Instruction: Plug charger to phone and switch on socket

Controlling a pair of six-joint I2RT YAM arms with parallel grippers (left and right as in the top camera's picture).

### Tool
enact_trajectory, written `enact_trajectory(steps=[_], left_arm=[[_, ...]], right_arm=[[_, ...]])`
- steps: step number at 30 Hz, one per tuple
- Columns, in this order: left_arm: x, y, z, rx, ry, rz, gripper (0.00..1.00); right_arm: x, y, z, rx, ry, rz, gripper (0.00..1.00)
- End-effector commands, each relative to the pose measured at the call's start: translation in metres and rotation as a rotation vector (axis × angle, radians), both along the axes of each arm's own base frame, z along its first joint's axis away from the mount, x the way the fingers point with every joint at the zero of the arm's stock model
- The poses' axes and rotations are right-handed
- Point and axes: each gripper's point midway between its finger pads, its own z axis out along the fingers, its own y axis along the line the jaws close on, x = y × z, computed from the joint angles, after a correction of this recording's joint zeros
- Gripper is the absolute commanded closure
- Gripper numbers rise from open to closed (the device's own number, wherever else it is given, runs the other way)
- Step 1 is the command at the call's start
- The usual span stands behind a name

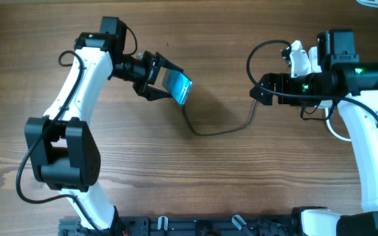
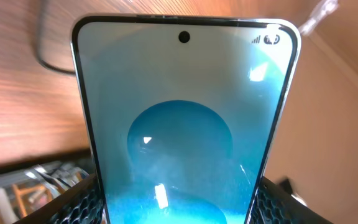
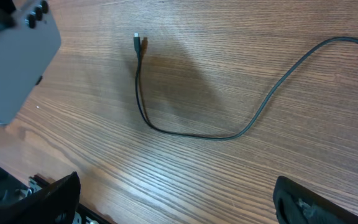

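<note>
1. Logging the left gripper [image 2: 179, 210] clamped on the phone [image 2: 185, 118], pads [image 2: 82, 202] pressing its two long edges near the lower end, teal screen facing the wrist camera.
2. Seeing the phone held tilted in the overhead view, shadow falling on the table [image 1: 215, 183] to its right and grey back turned toward the right arm.
3. Noting the right gripper [image 3: 176, 180] hanging with jaws wide apart, gripping nothing, above bare wood.
4. Finding the charger [image 3: 191, 134] lying flat: plug tip [image 3: 136, 38] free on the wood just below the phone's lower edge, not touching it; cable dropping from the tip, bending right, then climbing toward the right arm.
5. Marking open wood on every side of the plug tip; only the cable crossing the gap between the two grippers.
6. Spotting the socket [image 1: 298, 59] only as a white piece beside the right wrist, mostly hidden by the arm; switch not readable.
</note>
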Motion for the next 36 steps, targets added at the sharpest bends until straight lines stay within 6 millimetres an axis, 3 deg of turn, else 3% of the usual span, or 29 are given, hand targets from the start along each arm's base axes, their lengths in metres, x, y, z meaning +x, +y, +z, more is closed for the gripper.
enact_trajectory(steps=[1, 13, 20, 36], left_arm=[[-0.001, -0.007, 0.055, -0.22, -0.027, 0.003, 0.96], [-0.003, -0.006, 0.092, -0.438, -0.01, -0.003, 0.96], [-0.005, -0.006, 0.094, -0.446, 0.139, 0.042, 0.96], [-0.006, -0.006, 0.093, -0.439, 0.258, 0.082, 0.96]], right_arm=[[0.003, 0.0, -0.001, -0.006, 0.002, -0.005, 0.0], [0.003, 0.0, -0.001, -0.006, 0.003, -0.005, 0.0], [0.003, 0.0, -0.001, -0.006, 0.003, -0.006, 0.0], [0.003, 0.0, -0.001, -0.006, 0.003, -0.006, 0.0]])
